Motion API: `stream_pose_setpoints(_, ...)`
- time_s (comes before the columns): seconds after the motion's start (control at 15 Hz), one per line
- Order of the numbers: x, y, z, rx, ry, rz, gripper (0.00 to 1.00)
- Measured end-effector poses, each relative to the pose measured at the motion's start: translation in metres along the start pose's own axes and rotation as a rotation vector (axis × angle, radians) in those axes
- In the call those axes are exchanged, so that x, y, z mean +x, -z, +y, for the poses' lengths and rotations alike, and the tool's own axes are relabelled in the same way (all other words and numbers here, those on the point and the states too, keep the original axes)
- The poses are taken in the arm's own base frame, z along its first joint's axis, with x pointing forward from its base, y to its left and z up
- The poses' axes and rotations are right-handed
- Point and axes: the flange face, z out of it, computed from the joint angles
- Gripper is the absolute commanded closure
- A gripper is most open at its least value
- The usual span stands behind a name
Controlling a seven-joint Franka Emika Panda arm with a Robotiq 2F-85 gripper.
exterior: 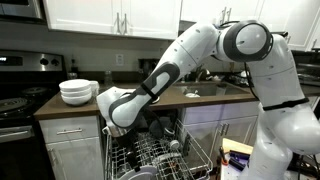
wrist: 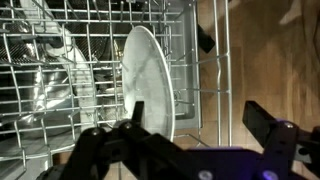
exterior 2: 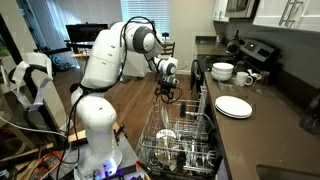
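My gripper (wrist: 200, 120) hangs open just above the pulled-out dishwasher rack (wrist: 60, 60). A white plate (wrist: 148, 80) stands on edge in the rack's wires. The left finger (wrist: 135, 112) is right next to the plate's rim, and the right finger (wrist: 265, 125) is well off to the side over the rack's edge. Nothing is between the fingers. In both exterior views the gripper (exterior: 118, 128) (exterior 2: 166, 93) points down at the rack (exterior: 160, 155) (exterior 2: 190, 125), which holds several dishes and utensils.
On the counter are stacked white bowls (exterior: 78, 92) (exterior 2: 222, 72), a flat white plate (exterior 2: 233, 106) and a mug (exterior 2: 246, 78). A stove (exterior: 20, 100) stands beside the counter. The open dishwasher door (exterior 2: 180, 165) lies below the rack, with wooden floor (wrist: 260, 60) around it.
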Motion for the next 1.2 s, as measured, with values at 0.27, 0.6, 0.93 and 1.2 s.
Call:
stream_pose_setpoints(0.27, 0.004, -0.011, 0.005, 0.017, -0.006, -0.028, 0.00)
stream_pose_setpoints(0.6, 0.007, -0.017, 0.011, 0.006, -0.012, -0.002, 0.00)
stream_pose_setpoints(0.93, 0.013, -0.036, 0.023, -0.003, -0.023, 0.035, 0.33)
stream_pose_setpoints(1.2, 0.015, -0.047, 0.027, 0.000, -0.029, 0.039, 0.56)
